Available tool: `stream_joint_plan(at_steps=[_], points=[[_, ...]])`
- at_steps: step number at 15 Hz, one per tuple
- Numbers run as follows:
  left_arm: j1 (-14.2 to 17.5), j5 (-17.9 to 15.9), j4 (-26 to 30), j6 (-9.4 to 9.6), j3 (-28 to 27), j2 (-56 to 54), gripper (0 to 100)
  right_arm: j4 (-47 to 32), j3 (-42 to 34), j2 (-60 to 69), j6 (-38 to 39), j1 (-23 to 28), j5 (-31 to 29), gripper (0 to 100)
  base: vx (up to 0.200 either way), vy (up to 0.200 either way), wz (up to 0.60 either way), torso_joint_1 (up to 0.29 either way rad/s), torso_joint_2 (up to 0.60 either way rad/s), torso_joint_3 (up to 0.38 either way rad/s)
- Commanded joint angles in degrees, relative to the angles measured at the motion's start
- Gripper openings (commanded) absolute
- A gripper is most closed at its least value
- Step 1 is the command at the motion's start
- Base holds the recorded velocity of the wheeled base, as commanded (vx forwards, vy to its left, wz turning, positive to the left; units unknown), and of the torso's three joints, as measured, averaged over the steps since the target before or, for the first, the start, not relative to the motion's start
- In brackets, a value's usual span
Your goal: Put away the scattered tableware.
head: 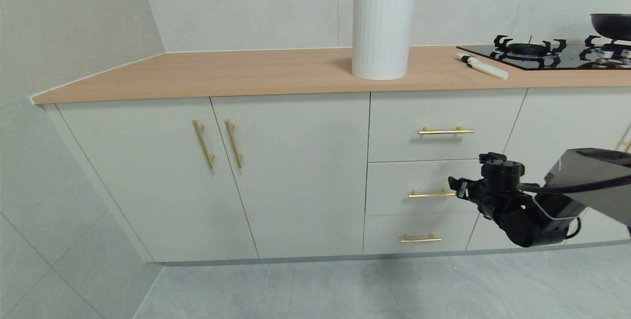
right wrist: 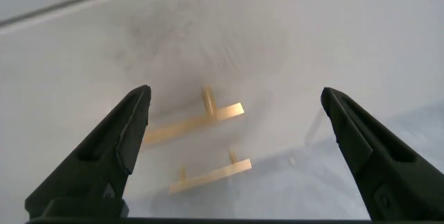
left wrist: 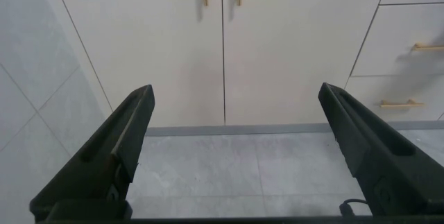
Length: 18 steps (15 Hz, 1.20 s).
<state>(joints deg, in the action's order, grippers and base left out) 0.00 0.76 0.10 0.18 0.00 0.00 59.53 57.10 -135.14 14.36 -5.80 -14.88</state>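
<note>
Head view: a cream knife (head: 482,66) lies on the worktop (head: 246,72) beside the hob (head: 542,55), while the right gripper (head: 457,189) hangs at the middle drawer handle (head: 431,194), probably to open storage. Right wrist view: its jaws gape wide, facing that handle. Left wrist view: the left gripper (left wrist: 234,96), wide and empty, overlooks the floor (left wrist: 229,168).

On the countertop (head: 246,72) I see a canister (head: 382,33); at its three o'clock lies what may be a knife (head: 482,66), then the gas hob (head: 547,56).

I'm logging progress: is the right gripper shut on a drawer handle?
No, the right gripper stands open, and the drawer handle lies ahead of it, ungripped.
</note>
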Motion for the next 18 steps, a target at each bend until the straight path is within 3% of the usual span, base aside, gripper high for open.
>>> stream_joint_plan(at_steps=[1, 7, 9, 11, 13, 16, 17, 18], points=[[0.0, 0.04, -0.01, -0.01, 0.0, 0.09, 100, -0.02, -21.68, 24.84, -0.3, -1.67, 2.32, 100, 0.0, 0.0, 0.0, 0.0, 0.0, 0.0], [0.0, 0.04, -0.01, -0.01, 0.0, 0.09, 100, -1.34, -49.89, 65.45, -1.09, -2.02, 2.4, 100, 0.0, 0.0, 0.0, 0.0, 0.0, 0.0], [0.0, 0.04, -0.01, -0.01, 0.0, 0.0, 100, -1.43, -51.92, 69.58, -2.76, -2.02, 2.23, 100, 0.0, 0.0, 0.0, 0.0, 0.0, 0.0], [0.0, 0.04, -0.01, -0.01, 0.0, 0.09, 100, -4.16, -54.99, 85.93, -9.0, -0.17, 1.96, 100, 0.0, 0.0, 0.0, 0.0, 0.0, 0.0], [0.0, 0.04, -0.01, -0.01, 0.0, 0.09, 100, -20.33, -52.79, 103.77, -13.13, 0.44, 2.05, 100, 0.0, 0.0, 0.0, 0.0, 0.0, 0.0], [0.0, 0.04, -0.01, -0.01, 0.0, 0.09, 100, -57.94, -41.28, 127.06, -14.36, 1.14, 2.67, 100, 0.0, 0.0, 0.0, 0.0, 0.0, 0.0], [0.0, 0.04, -0.01, -0.01, 0.0, 0.09, 100, -64.8, -38.56, 130.22, -14.45, 1.58, 2.58, 100, 0.0, 0.0, 0.0, 0.0, 0.0, 0.0], [0.0, 0.04, -0.01, -0.01, 0.0, 0.09, 100, -66.21, -37.76, 131.1, -14.18, 3.78, 2.76, 100, 0.0, 0.0, 0.0, 0.0, 0.0, 0.0]])
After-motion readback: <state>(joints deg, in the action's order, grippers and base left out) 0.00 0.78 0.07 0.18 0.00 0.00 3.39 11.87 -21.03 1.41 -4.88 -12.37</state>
